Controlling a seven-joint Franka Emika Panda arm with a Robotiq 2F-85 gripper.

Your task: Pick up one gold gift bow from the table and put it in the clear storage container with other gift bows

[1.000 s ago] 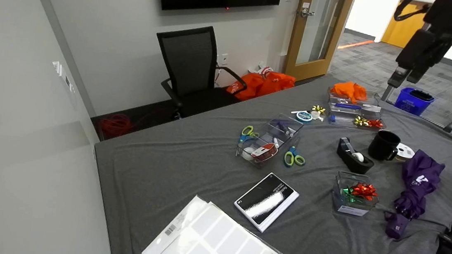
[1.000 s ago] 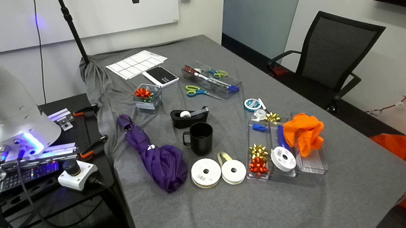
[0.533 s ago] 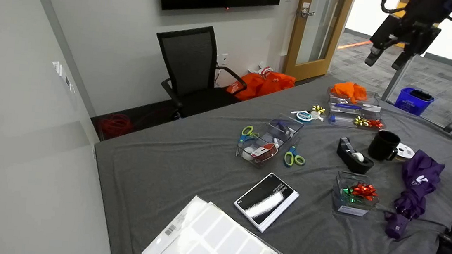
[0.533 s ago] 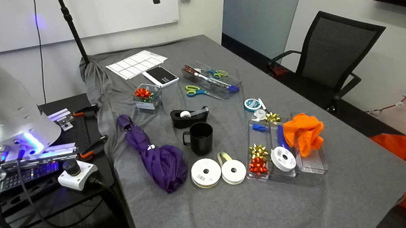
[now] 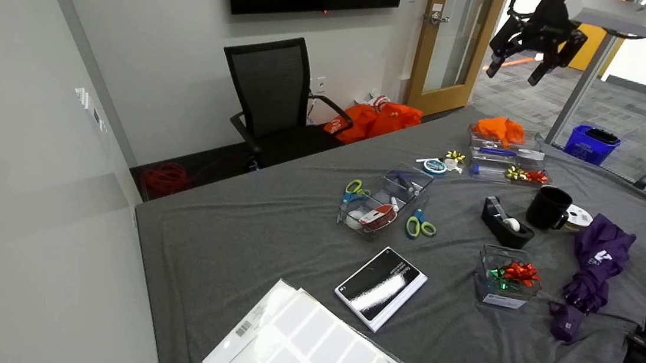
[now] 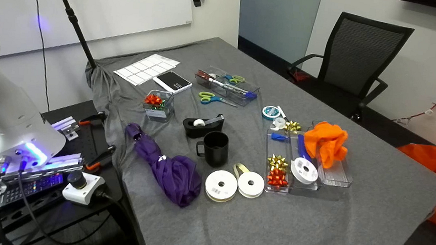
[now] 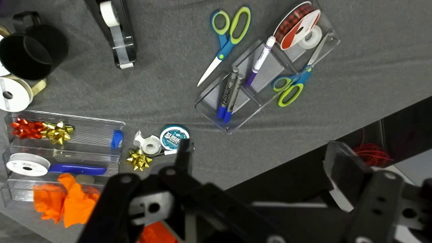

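A gold gift bow lies on the grey-draped table beside a clear tape roll; it shows in both exterior views and in the wrist view. A clear box holds a red bow and a green one; it is out of the wrist view. A clear divided tray holds another gold bow and a red bow. My gripper is open and empty, high above the table.
Orange cloth and a white spool lie in the tray. A mint tin and a pen lie by the loose bow. A black mug, tape dispenser, umbrella, scissors and a pen tray stand around.
My gripper has moved left and slightly up in an exterior view, and rightward in another. It has turned, and its fingers show farther apart. The things on the table have not moved.
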